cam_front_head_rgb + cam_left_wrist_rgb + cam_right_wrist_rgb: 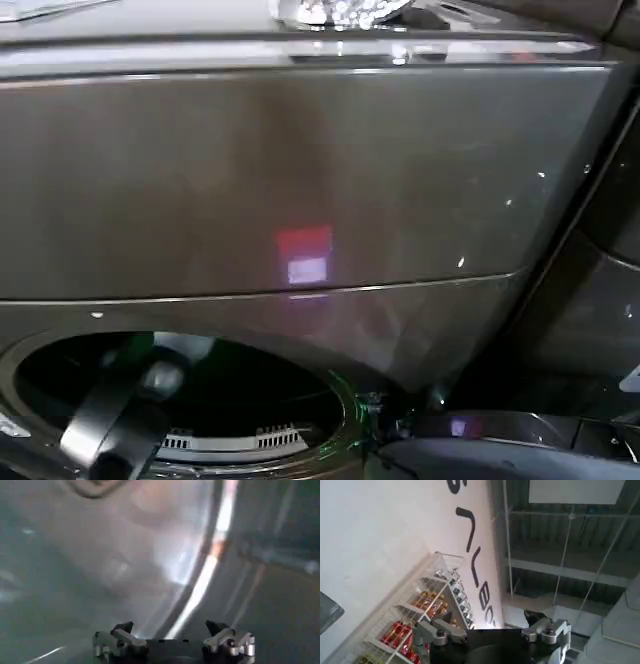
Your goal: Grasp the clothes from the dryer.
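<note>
Clothes cannot be made out anywhere. Inside the drum, the left gripper [174, 639] hangs with fingers spread wide and nothing between them, facing the shiny curved steel wall [125, 565]. From the head, that arm reaches down into the dryer [300, 180] porthole [180, 400], whose dark interior hides any contents. The right gripper [492, 630], also spread and empty, points at a wire rack [420, 615] of bottles.

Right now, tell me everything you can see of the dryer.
The dryer is a large dark bronze-grey machine with a glossy front panel that looks like metal and throws back a red and white reflection. A thin seam runs across the front. Below it the wide round porthole stands open onto a dark drum with a pale ribbed piece at its lower edge. The left arm reaches into the opening. The left gripper, fingers apart, faces shiny curved metal.
</note>
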Robot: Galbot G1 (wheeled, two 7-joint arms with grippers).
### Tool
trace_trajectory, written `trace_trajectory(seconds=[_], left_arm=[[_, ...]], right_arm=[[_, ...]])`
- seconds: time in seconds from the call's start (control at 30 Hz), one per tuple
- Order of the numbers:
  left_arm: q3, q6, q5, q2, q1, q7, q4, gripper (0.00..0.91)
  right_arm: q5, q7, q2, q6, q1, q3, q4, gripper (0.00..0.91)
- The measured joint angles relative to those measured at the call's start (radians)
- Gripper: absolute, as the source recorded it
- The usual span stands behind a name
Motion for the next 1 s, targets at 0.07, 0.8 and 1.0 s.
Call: trace_trajectory(seconds=[0.07,0.8,1.0], left_arm=[[0.021,-0.022,0.023,0.003,-0.017,0.035,0.019,0.907],[0.217,-0.166,0.168,0.031,-0.099,0.297,0.15,0.907],[0.261,-0.181,0.178,0.041,-0.098,0.326,0.178,0.907]], right_arm=[[-0.001,0.0,0.0,0.0,0.003,-0.003,0.001,0.907],[-0.002,-0.001,0.007,-0.002,-0.005,-0.001,0.01,0.907],[-0.003,-0.002,0.013,-0.002,-0.005,-0.003,0.012,0.907]])
